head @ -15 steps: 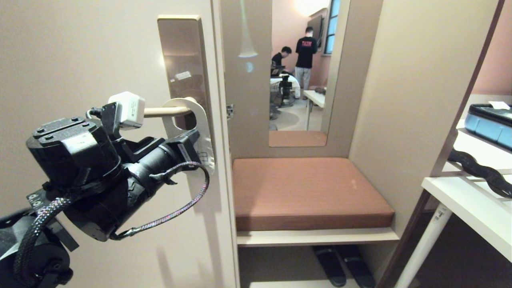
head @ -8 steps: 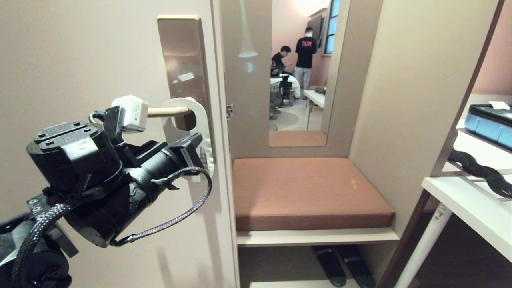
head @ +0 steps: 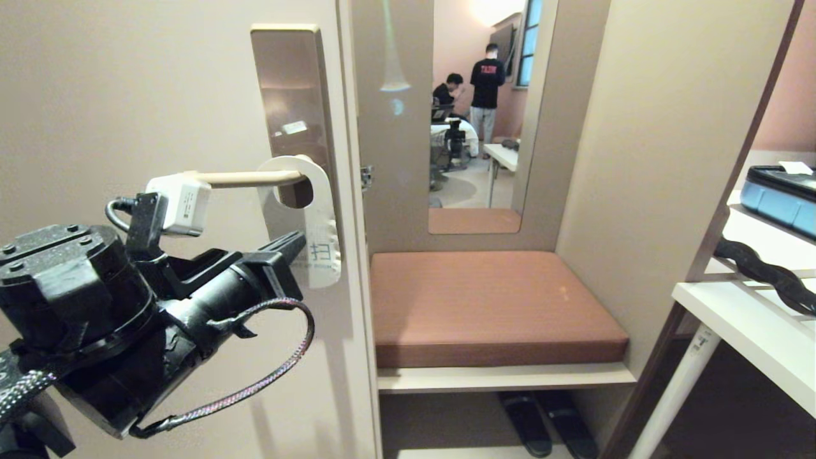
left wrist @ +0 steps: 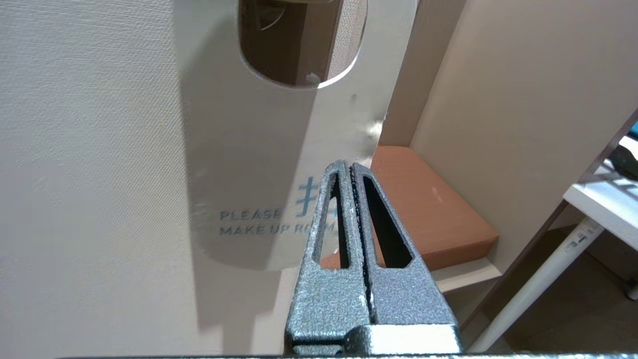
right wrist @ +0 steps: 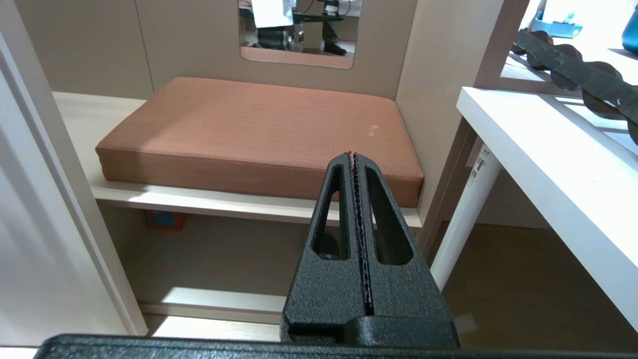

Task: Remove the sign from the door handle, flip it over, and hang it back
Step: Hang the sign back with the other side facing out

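The sign [head: 322,210] hangs by its round hole on the cream door handle [head: 248,179], white face with blue text toward me. The handle sits on a tall brown plate [head: 290,89]. My left gripper [head: 298,238] is shut and empty, its tip just in front of the sign's lower half; the left wrist view shows its shut jaws [left wrist: 351,164] before the sign [left wrist: 249,174] with the words "PLEASE MAKE UP ROOM". I cannot tell whether the tip touches the sign. My right gripper [right wrist: 353,154] is shut and empty, parked low facing the bench.
To the right of the door stands a brown cushioned bench [head: 491,306] with slippers [head: 542,421] beneath. A mirror [head: 478,115] above it reflects two people. A white desk [head: 746,319] with a blue case [head: 781,191] stands at the far right.
My left arm has drawn back and down to the left, away from the sign. The sign now hangs straight with its blue text partly uncovered.
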`<state>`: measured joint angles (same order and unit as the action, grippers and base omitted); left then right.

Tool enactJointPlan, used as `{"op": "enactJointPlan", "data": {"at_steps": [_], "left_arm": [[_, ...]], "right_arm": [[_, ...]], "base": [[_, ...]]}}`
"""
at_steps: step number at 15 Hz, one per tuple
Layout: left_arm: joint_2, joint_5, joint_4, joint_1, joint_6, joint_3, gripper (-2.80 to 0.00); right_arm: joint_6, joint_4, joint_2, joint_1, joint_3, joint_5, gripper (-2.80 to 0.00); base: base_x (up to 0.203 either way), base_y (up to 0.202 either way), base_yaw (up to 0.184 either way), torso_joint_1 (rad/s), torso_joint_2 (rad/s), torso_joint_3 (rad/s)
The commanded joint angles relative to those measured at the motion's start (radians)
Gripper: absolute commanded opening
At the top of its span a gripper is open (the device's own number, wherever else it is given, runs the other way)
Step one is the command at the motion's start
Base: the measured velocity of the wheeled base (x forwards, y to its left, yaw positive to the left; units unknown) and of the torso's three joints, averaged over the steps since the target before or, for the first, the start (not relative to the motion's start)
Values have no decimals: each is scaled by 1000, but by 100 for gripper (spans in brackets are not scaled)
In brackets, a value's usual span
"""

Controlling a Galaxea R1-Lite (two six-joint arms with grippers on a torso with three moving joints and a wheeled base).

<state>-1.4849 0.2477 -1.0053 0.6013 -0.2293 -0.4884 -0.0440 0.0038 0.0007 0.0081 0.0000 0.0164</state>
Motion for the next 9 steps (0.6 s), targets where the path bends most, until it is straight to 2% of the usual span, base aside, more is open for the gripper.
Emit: {"op": "enactJointPlan", "data": {"at_steps": [1, 4, 9], "left_arm": [[69, 1, -5, -1, 12, 63, -280], [141, 1, -3, -35, 30, 140, -280], [242, -5, 2, -215, 108, 246, -280]], "right_arm": [[0, 0, 1, 0, 0, 0, -280], [0, 0, 1, 0, 0, 0, -280], [0, 1, 1, 0, 0, 0, -280]], "base": [[0, 0, 0, 0, 0, 0], [0, 0, 0, 0, 0, 0], [0, 0, 0, 0, 0, 0]]}}
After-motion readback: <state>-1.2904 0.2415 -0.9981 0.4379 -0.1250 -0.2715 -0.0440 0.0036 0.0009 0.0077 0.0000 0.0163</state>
